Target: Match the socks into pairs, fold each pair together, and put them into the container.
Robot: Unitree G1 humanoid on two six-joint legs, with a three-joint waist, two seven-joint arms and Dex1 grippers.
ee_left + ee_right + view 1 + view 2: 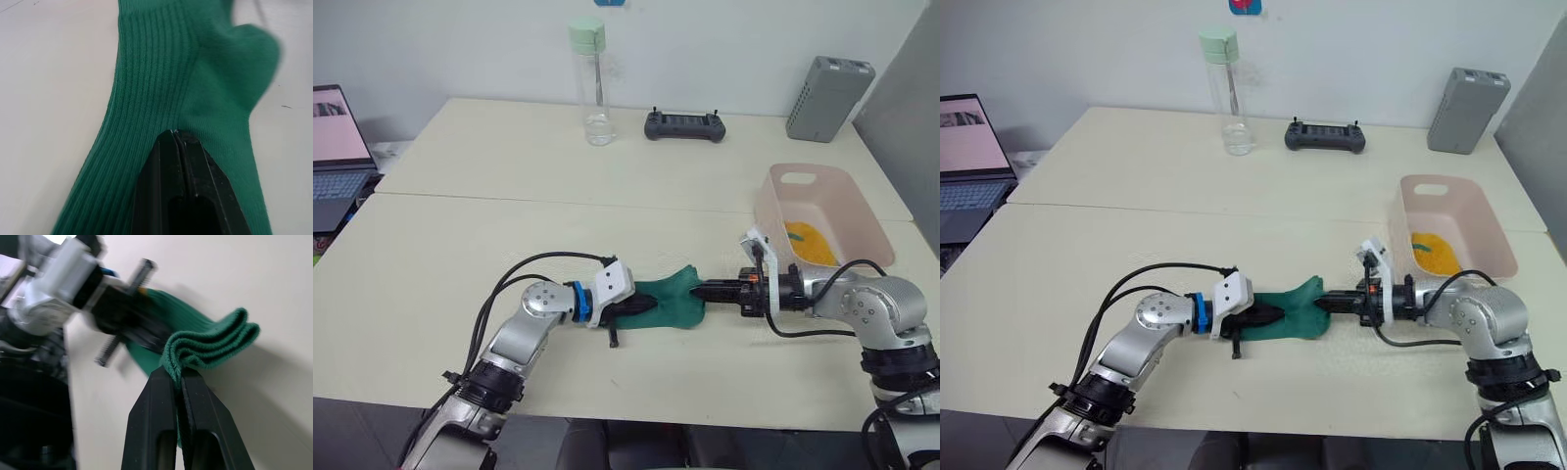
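Head view: a dark green sock (674, 298) lies on the table (460, 255) between the left gripper (646, 305) and right gripper (703, 290). Left wrist view: fingers (168, 186) closed, pinching sock. Right wrist view: fingers (156, 416) clamp the sock's folded cuff.

Sock (671, 297) near table's (460, 245) front edge between my grippers; container (862, 211) at right edge; bottle (595, 98), controller (683, 125) behind.
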